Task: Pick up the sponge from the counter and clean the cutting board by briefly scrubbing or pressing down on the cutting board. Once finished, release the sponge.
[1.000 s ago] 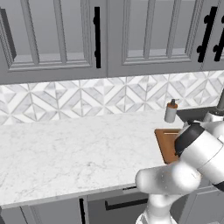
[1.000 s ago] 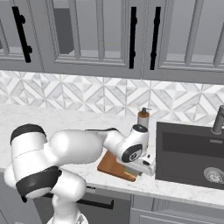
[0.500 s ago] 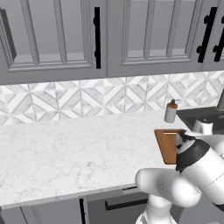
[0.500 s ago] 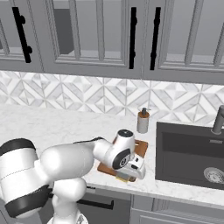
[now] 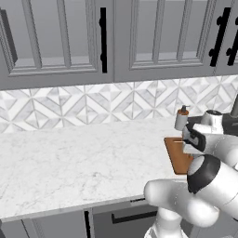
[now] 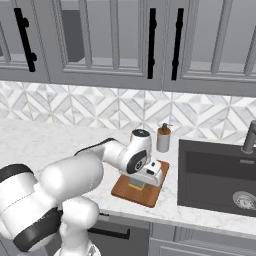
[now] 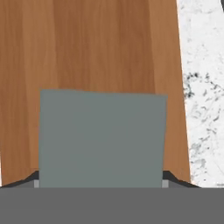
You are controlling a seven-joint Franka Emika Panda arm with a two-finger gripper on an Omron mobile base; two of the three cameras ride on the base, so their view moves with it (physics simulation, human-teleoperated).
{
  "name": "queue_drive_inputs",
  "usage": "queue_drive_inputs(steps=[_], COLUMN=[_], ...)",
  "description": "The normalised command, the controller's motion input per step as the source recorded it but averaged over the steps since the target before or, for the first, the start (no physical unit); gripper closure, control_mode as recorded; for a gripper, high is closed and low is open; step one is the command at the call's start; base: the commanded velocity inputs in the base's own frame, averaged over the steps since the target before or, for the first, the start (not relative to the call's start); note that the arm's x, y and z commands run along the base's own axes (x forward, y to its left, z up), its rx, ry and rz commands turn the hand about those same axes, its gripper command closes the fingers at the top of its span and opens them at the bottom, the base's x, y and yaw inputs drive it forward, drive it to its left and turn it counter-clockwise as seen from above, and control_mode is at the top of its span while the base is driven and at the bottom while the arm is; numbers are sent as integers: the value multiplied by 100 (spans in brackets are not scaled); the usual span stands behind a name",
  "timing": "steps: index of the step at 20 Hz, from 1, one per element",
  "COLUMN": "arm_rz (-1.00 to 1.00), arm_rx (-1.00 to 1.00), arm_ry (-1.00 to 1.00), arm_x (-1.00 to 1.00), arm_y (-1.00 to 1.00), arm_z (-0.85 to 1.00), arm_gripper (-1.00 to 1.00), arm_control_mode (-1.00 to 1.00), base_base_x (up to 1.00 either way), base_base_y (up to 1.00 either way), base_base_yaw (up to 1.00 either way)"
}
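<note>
Robot arm pressing a sponge onto a wooden cutting board beside a dark sink.

The gripper (image 6: 136, 184) is clenched on the sponge (image 7: 103, 138), its grey-green top facing the hand camera; it sits low over the cutting board (image 6: 150, 192) on the counter (image 5: 69, 158); this looks like the scrubbing step; the next move likely calls for a brief press, then letting go.

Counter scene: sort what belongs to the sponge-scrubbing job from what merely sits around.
Job things:
sponge, between the fingers
cutting board
counter
gripper

Just lying about:
soap bottle
sink
faucet
wall cabinets
</note>
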Motion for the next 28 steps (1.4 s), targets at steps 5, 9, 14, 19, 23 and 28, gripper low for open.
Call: queue_drive_inputs(steps=[5,9,14,19,23,28], arm_rz=[0,0,0,0,0,0], arm_rx=[0,0,1,6,4,0], arm_ry=[11,13,21,10,3,-44], arm_x=[74,46,47,33,9,-62], arm_y=[39,12,0,-1,-3,0], arm_z=[-30,-92,-98,-40,-19,-16], arm_gripper=[100,100,100,100,100,100], arm_control_mode=[-100,-100,-100,-100,-100,-100], base_base_x=[0,0,0,0,0,0], base_base_y=[0,0,0,0,0,0], base_base_yaw=[0,0,0,0,0,0])
